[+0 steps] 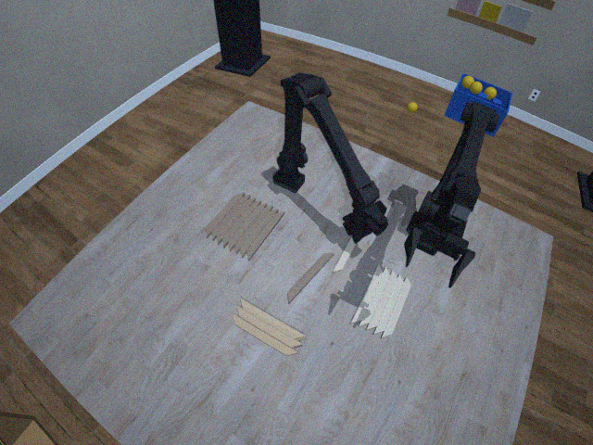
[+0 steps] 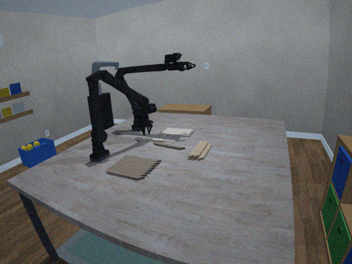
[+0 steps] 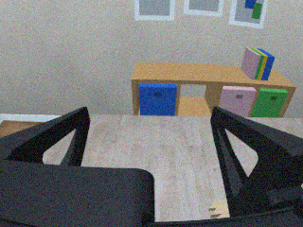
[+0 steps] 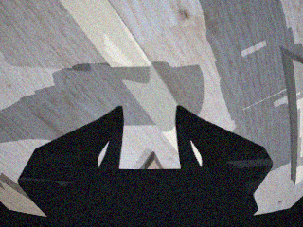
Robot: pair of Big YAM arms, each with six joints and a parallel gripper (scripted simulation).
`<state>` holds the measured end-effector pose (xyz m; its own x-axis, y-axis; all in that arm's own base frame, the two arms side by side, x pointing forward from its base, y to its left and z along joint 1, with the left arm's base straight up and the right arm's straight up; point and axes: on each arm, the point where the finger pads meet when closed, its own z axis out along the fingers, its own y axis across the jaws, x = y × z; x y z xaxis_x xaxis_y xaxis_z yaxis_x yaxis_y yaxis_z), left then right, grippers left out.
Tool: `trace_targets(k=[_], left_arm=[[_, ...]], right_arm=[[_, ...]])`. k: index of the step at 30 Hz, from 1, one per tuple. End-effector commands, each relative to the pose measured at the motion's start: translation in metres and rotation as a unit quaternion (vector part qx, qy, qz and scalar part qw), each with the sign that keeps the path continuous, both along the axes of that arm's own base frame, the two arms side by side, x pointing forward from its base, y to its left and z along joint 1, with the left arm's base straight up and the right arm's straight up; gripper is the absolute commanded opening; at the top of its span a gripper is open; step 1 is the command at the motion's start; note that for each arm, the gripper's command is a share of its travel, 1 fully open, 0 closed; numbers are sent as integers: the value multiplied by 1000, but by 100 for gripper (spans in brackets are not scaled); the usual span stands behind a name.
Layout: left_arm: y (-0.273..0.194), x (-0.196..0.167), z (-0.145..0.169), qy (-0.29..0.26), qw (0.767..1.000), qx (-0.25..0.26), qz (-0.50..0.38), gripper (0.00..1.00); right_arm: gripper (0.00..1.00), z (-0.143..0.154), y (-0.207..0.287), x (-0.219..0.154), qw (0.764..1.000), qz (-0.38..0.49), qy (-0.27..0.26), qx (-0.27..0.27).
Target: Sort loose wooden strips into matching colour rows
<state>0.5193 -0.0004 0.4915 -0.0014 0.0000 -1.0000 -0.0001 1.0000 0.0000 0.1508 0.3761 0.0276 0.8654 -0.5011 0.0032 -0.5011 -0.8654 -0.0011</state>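
A loose white strip (image 1: 342, 260) (image 2: 158, 140) (image 4: 104, 28) lies on the table. My right gripper (image 1: 356, 240) (image 2: 146, 133) (image 4: 149, 113) is partly open above it, fingers down; the strip runs diagonally under the fingertips. A loose grey-brown strip (image 1: 309, 277) (image 2: 169, 146) lies near it. The white row (image 1: 390, 301) (image 2: 176, 131) and the grey-brown row (image 1: 244, 224) (image 2: 133, 166) lie on opposite sides. Three tan strips (image 1: 268, 326) (image 2: 200, 149) lie side by side, partly showing in the left wrist view (image 3: 220, 208). My left gripper (image 1: 429, 275) (image 2: 195, 65) (image 3: 150, 113) is wide open, empty and high above the table.
Dark arm shadows fall across the table and part of the white row. A blue bin (image 1: 457, 103) (image 2: 39, 152) with yellow balls stands on the floor beyond the table. A low wooden shelf (image 3: 189, 72) stands past the table's far edge in the left wrist view.
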Motion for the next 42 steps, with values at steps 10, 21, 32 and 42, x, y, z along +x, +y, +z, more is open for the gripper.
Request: trace_targets(k=[10,21,32,42], left_arm=[[-6,-2,32,-27,1000,5,-5,100],[-5,-1,17,-15,1000,5,-5,100],[-5,-1,-1,0,1000,5,-5,100],[-6,-1,-2,0,1000,4,-5,100]], right_arm=[[42,11,15,30,989,-149,-4,14],[42,10,11,46,971,-238,-2,14],[42,11,7,63,941,-339,-2,14],[42,11,11,63,920,-393,-1,14]])
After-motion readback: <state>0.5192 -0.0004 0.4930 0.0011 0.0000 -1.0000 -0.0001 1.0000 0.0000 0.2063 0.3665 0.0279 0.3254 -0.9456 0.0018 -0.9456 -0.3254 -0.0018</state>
